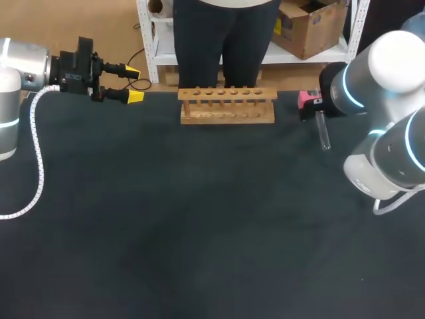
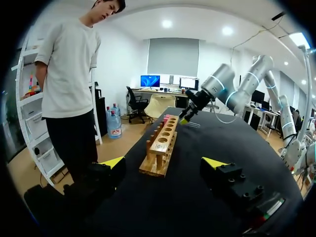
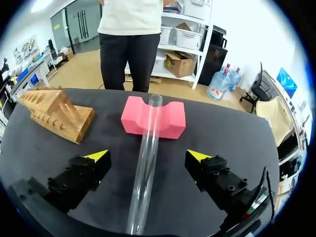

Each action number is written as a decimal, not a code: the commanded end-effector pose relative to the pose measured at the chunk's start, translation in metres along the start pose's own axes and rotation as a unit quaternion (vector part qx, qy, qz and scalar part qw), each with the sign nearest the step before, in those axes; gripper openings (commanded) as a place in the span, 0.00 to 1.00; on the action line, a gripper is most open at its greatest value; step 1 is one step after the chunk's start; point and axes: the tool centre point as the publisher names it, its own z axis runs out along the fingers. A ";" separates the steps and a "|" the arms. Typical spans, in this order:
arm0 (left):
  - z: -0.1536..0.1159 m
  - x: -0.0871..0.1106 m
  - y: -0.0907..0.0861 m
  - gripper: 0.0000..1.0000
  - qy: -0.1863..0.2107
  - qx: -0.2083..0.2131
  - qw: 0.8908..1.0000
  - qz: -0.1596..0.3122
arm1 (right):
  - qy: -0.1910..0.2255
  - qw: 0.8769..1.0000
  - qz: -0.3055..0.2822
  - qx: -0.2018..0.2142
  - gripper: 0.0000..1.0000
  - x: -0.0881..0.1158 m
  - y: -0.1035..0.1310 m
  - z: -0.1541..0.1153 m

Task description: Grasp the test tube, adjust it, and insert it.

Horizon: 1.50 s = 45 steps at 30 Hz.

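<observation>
Test tube (image 3: 146, 168) lay on the bench (image 1: 199, 232) betw. your R hand's (image 3: 148, 156) spread fingers, ungripped, far end at the pink block (image 3: 168, 118), right of rack (image 1: 227, 106). L hand (image 1: 133, 84) open, left of rack.

test tube (image 3: 146, 168) near end cut off, pink block (image 1: 307, 100) half hidden
</observation>
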 end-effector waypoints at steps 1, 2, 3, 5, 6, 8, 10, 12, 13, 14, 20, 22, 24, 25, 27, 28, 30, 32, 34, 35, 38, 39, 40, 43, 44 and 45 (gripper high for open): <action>0.000 0.000 0.000 1.00 0.000 0.000 1.000 0.000 | 0.006 1.000 0.000 -0.005 0.95 -0.004 -0.002 0.007; 0.000 0.000 0.000 1.00 0.000 0.000 1.000 0.000 | 0.006 1.000 0.002 -0.003 0.83 -0.004 -0.002 0.007; 0.000 0.000 0.000 1.00 0.000 0.000 1.000 0.000 | 0.006 1.000 0.002 -0.002 0.80 -0.004 -0.002 0.008; 0.000 0.000 0.000 1.00 0.000 0.000 1.000 0.000 | 0.006 1.000 0.003 -0.001 0.79 -0.004 -0.003 0.009; 0.000 0.000 0.000 1.00 0.000 0.000 1.000 0.000 | 0.007 1.000 0.003 0.000 0.76 -0.004 -0.004 0.009; 0.000 0.000 0.000 1.00 0.000 0.000 1.000 0.000 | 0.008 1.000 0.004 0.003 0.66 -0.004 -0.004 0.011; 0.000 0.000 0.000 1.00 0.000 0.000 1.000 0.000 | 0.010 1.000 0.003 0.004 0.71 -0.003 -0.004 0.012; 0.000 0.000 0.000 1.00 0.000 0.000 1.000 0.000 | 0.012 1.000 0.001 0.007 0.66 -0.002 -0.004 0.012; 0.000 0.000 0.000 1.00 0.000 0.000 1.000 0.000 | 0.012 1.000 0.001 0.007 0.58 -0.002 -0.004 0.013; 0.000 0.000 0.000 1.00 0.000 0.000 1.000 0.000 | 0.014 1.000 0.000 0.008 0.48 -0.001 -0.004 0.013; 0.000 0.000 0.000 1.00 0.000 0.000 1.000 0.000 | 0.019 1.000 -0.007 0.012 0.45 0.001 -0.001 0.013; 0.000 0.000 0.000 1.00 0.000 0.000 1.000 0.000 | 0.020 1.000 -0.009 0.012 0.45 0.002 0.000 0.013; 0.000 0.000 0.000 1.00 0.000 0.000 1.000 0.000 | 0.022 1.000 -0.010 0.012 0.45 0.003 0.001 0.014; 0.000 0.000 0.000 1.00 0.000 0.000 1.000 0.000 | 0.022 1.000 -0.010 0.012 0.46 0.004 0.002 0.014; 0.000 0.000 0.000 1.00 0.000 0.000 1.000 0.000 | 0.024 1.000 -0.009 0.012 0.47 0.005 0.001 0.014; 0.000 0.000 0.000 1.00 0.000 0.000 1.000 0.000 | 0.025 1.000 -0.008 0.012 0.47 0.006 0.001 0.014; 0.000 0.000 0.000 1.00 0.000 0.000 1.000 0.000 | 0.026 1.000 -0.006 0.012 0.48 0.008 0.001 0.013; 0.000 0.000 0.000 1.00 0.000 0.000 1.000 0.000 | 0.027 1.000 -0.005 0.013 0.48 0.009 0.000 0.012; 0.000 0.000 0.000 1.00 0.000 0.000 1.000 0.000 | 0.028 1.000 -0.004 0.013 0.48 0.010 -0.001 0.011; 0.000 0.000 0.000 1.00 0.000 0.000 1.000 0.000 | 0.028 1.000 -0.003 0.013 0.48 0.011 -0.001 0.011; 0.000 0.000 0.000 1.00 0.000 0.000 1.000 0.000 | 0.029 0.999 -0.002 0.013 0.46 0.012 -0.001 0.010; 0.000 0.000 0.000 1.00 0.000 0.000 1.000 0.000 | 0.029 0.999 -0.002 0.013 0.45 0.012 -0.001 0.010; 0.000 0.000 0.000 1.00 0.000 0.000 1.000 0.000 | 0.029 0.999 -0.002 0.014 0.43 0.012 -0.001 0.010; 0.000 0.000 0.000 1.00 0.000 0.000 1.000 0.000 | 0.029 0.999 -0.002 0.014 0.40 0.012 -0.002 0.010; 0.000 0.000 0.000 1.00 0.000 0.000 1.000 0.000 | 0.029 0.999 -0.002 0.015 0.38 0.012 -0.002 0.010; 0.000 0.000 0.000 1.00 0.000 0.000 1.000 0.000 | 0.028 0.999 -0.003 0.015 0.38 0.012 -0.002 0.010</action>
